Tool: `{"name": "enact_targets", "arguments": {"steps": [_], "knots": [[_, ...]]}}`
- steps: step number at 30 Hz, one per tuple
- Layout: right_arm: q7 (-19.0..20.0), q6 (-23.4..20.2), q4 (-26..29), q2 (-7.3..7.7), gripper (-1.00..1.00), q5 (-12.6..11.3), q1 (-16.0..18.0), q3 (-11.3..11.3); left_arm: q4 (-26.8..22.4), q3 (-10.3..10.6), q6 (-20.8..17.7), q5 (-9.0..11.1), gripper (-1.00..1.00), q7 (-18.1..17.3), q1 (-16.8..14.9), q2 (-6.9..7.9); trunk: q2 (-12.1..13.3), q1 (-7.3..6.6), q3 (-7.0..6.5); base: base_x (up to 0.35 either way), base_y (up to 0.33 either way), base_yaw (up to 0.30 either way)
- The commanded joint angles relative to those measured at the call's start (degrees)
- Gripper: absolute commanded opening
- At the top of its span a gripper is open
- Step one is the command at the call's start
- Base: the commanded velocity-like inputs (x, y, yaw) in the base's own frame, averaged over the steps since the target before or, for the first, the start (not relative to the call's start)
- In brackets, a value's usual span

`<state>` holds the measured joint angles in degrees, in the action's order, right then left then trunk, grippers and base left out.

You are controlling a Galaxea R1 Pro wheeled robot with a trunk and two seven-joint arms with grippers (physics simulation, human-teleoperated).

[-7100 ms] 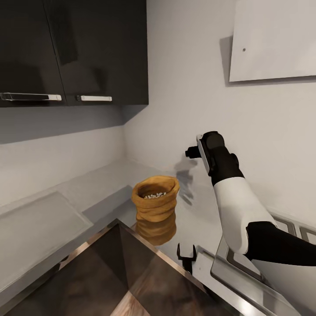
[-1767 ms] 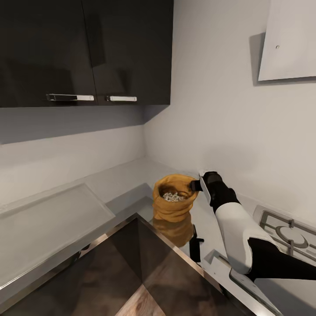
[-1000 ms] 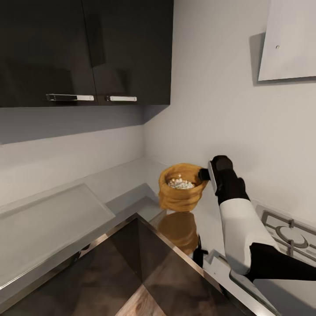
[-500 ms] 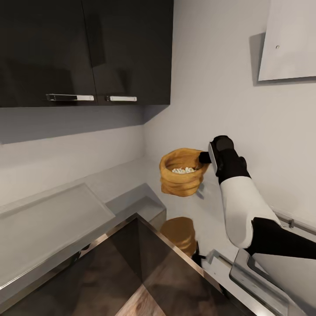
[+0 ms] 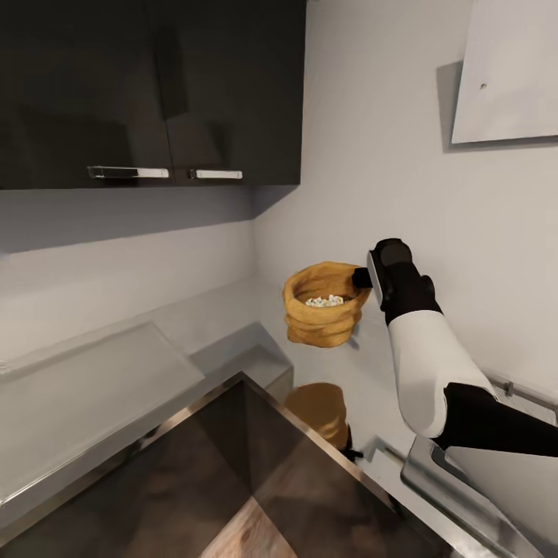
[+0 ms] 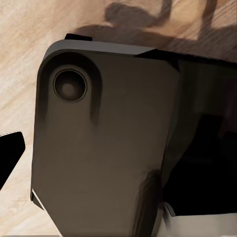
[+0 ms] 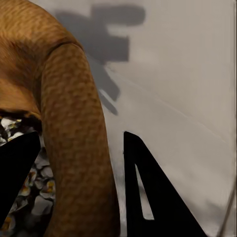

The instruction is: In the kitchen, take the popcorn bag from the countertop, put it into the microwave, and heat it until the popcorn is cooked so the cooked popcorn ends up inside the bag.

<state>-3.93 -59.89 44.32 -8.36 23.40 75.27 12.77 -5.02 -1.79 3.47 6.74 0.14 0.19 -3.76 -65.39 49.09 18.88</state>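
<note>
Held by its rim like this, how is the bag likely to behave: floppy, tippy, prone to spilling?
The bag looks soft: wrinkled sides and a rolled rim, so it may sag. The right claw pinches one rim side only, so it could swing or tilt. The popcorn sits loose under the open mouth, so tilting might spill it.

The right gripper point(image 5: 361, 277) has lifted the popcorn bag point(image 5: 322, 314) off the countertop point(image 5: 225, 325).

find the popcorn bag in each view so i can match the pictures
Head view: the popcorn bag hangs mid-picture, lifted off the countertop, its rolled rim pinched by the right gripper.
Right wrist view: the bag's rolled rim runs between the two dark fingers, popcorn inside.
Left wrist view: no bag in this picture, just a dark robot part over wood floor.
Shared landmark: the rolled rim at the right gripper.
</note>
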Motion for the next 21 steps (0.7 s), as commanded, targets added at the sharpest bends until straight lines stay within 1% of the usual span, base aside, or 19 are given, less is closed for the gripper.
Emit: {"name": "enact_targets", "arguments": {"steps": [1,10,13,21], "knots": [[-0.4,-0.1,0.0,-0.08,-1.0,-0.2,0.1,0.2,-0.1,-0.1,0.3,0.4,1.0,0.0,0.0,-0.02,0.0,-0.02,0.06,-0.325,0.0,0.0],[-0.4,-0.1,0.4,0.27,-1.0,-0.1,0.1,0.2,0.0,-0.2,0.5,0.7,1.0,0.1,0.0,-0.02,0.0,-0.02,0.06,-0.346,0.0,0.0],[-0.5,-0.1,0.5,0.59,-1.0,0.0,0.1,0.1,0.0,-0.2,0.5,0.7,1.0,0.3,0.0,-0.09,0.0,-0.02,0.06,-0.349,0.0,0.0],[-0.5,-0.1,0.8,0.6,-1.0,-0.1,0.1,0.1,0.1,-0.1,0.5,0.7,1.0,0.5,0.0,-0.11,0.0,-0.02,0.06,-0.349,0.0,0.0]]}}
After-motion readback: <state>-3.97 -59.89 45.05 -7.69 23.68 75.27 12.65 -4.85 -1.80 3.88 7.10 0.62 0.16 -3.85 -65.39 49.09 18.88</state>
